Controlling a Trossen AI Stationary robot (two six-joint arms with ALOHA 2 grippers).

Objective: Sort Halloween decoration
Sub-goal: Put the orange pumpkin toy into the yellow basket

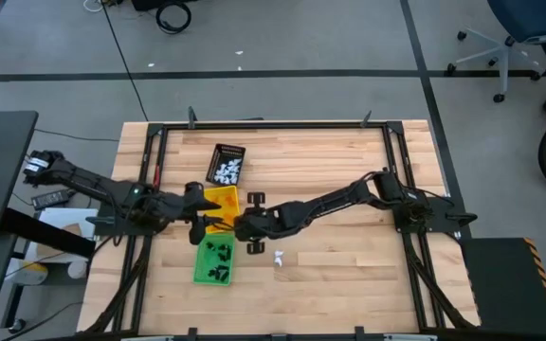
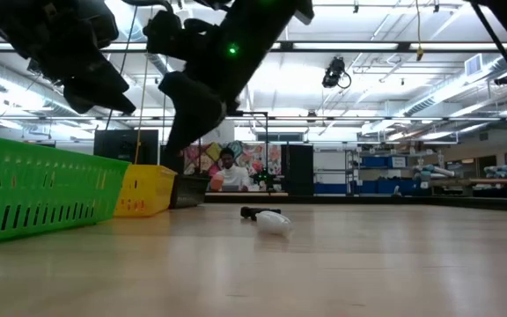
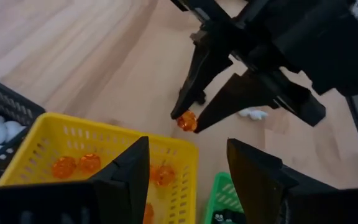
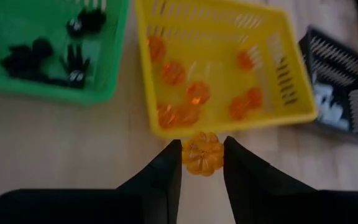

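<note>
The Halloween decoration is sorted by colour. Orange pumpkins (image 4: 185,93) lie in the yellow tray (image 1: 222,203), black spiders (image 4: 73,62) in the green tray (image 1: 214,262), and white pieces (image 1: 227,171) in the black tray (image 1: 227,152). One white trinket (image 1: 279,257) lies loose on the table. My right gripper (image 4: 202,146) hangs just off the yellow tray's rim, shut on an orange pumpkin. My left gripper (image 3: 188,146) hovers open over the yellow tray's near end, holding nothing. My right gripper pinches one small orange pumpkin (image 4: 202,155) between its two fingertips (image 3: 180,112), by opposite sides. The fingers slant down from the table's right side. The pumpkin is lifted clear of the table and the tray, beside the yellow tray's rim (image 4: 229,127).
The three trays stand in a line left of the table's middle, black farthest and green nearest. In the low view the loose white trinket (image 2: 274,224) has a small dark piece (image 2: 249,212) beside it. Bare wood stretches to the right of the trays. A person sits in the room beyond.
</note>
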